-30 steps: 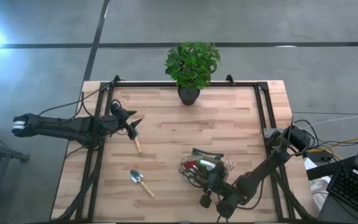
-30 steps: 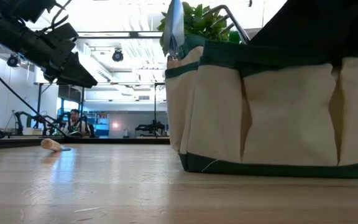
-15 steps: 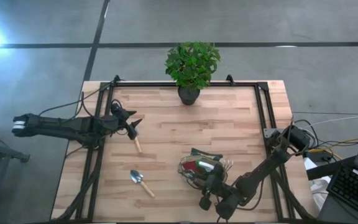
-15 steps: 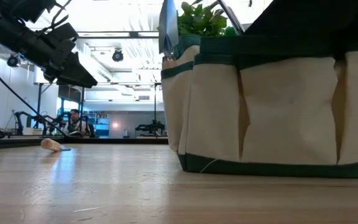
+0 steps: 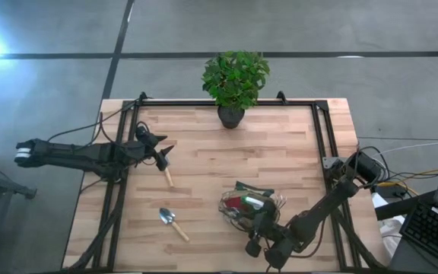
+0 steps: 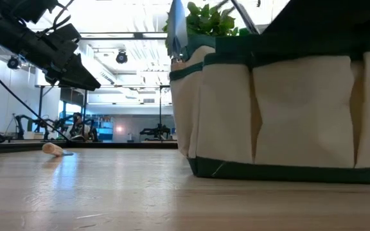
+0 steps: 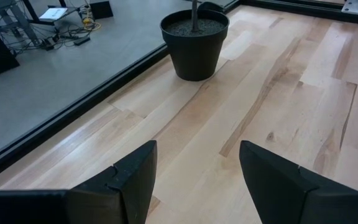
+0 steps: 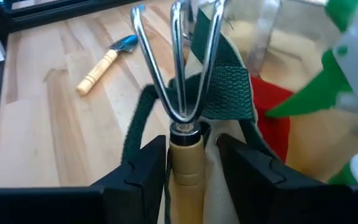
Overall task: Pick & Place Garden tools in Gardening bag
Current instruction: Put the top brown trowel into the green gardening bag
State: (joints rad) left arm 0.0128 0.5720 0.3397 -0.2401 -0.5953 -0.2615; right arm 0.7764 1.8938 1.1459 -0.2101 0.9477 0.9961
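Jaws of the right gripper (image 8: 188, 163) stand on either side of a fork's (image 8: 180, 81) wooden handle, close against it; whether they actually press it I cannot tell. The fork stands prongs-up at the rim of the bag (image 5: 243, 210), near the table's (image 5: 280, 152) front edge. Inside show a red piece (image 8: 272, 118) and a green spray bottle (image 8: 347, 74), both cut off. The left gripper (image 7: 194, 180), jaws spread and empty, hovers near the plant pot (image 7: 195, 42). One trowel (image 5: 172, 222) lies on the table; another tool's handle (image 5: 168, 177) pokes out under the left gripper, its head hidden.
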